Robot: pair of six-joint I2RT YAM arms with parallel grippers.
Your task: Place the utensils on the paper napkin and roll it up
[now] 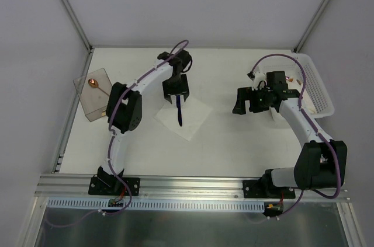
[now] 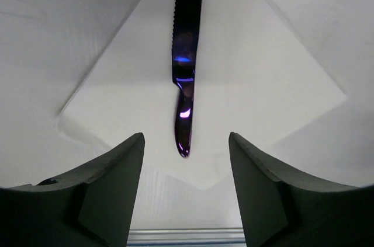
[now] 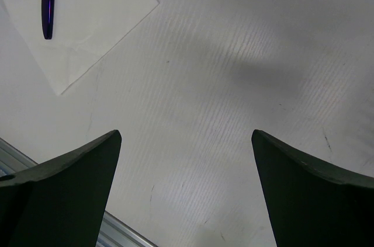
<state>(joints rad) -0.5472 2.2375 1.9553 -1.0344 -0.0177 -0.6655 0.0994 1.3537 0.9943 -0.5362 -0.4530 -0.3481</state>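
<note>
A dark, purple-blue shiny knife [image 2: 186, 66] with a serrated blade lies flat on the paper napkin [image 2: 263, 83], a white square turned like a diamond on the table [image 1: 234, 142]. My left gripper [image 2: 185, 137] hovers just above the knife's blade end, jaws open, gripping nothing. From above, the knife [image 1: 179, 112] runs along the napkin [image 1: 197, 115] below the left gripper [image 1: 176, 96]. A copper-coloured spoon [image 1: 93, 83] rests in the clear container [image 1: 87, 104]. My right gripper [image 3: 187, 136] is open over bare table, with the napkin [image 3: 93, 19] and knife [image 3: 48, 2] off to its upper left.
The clear smoky container sits at the table's left edge. A white perforated basket [image 1: 318, 86] stands at the far right, behind the right arm [image 1: 292, 112]. An aluminium rail [image 1: 193, 184] runs along the near edge.
</note>
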